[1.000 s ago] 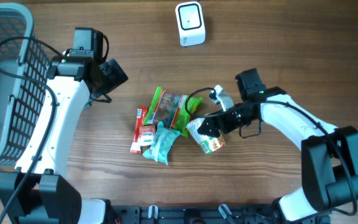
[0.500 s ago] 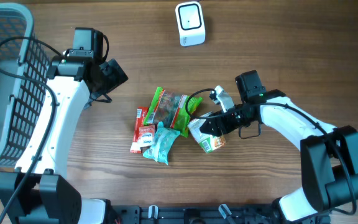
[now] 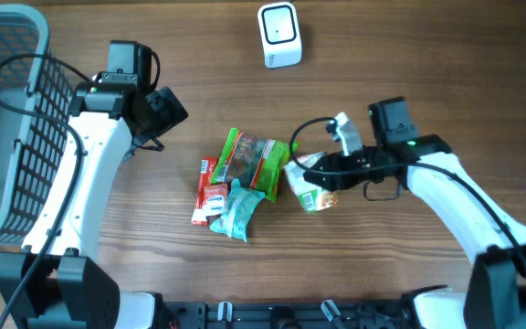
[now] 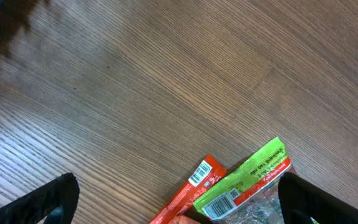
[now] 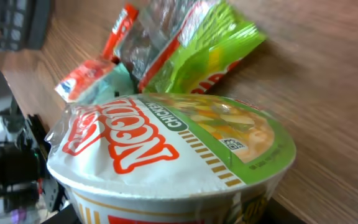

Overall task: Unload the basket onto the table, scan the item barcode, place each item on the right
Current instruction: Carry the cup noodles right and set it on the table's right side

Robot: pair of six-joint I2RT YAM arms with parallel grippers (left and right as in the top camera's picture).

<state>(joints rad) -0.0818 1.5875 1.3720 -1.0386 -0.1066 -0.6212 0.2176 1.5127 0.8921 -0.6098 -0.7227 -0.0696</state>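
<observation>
The table (image 3: 427, 64) is brown wood with a fine straight grain running its length, matt and evenly lit. A grey wire basket (image 3: 7, 110) stands at its far left edge, and a small white scanner (image 3: 279, 35) sits upright near the back, well apart from everything else. In the middle lies a loose heap of snacks: a green packet (image 3: 249, 160), a red packet (image 3: 210, 192) and a teal packet (image 3: 237, 208), overlapping. Just right of the heap, the right gripper (image 3: 322, 174) is clamped on the cup noodle (image 3: 316, 196), which is tilted on its side. The left gripper (image 3: 167, 110) hangs near the basket, its fingers (image 4: 48, 202) spread wide over bare wood.
</observation>
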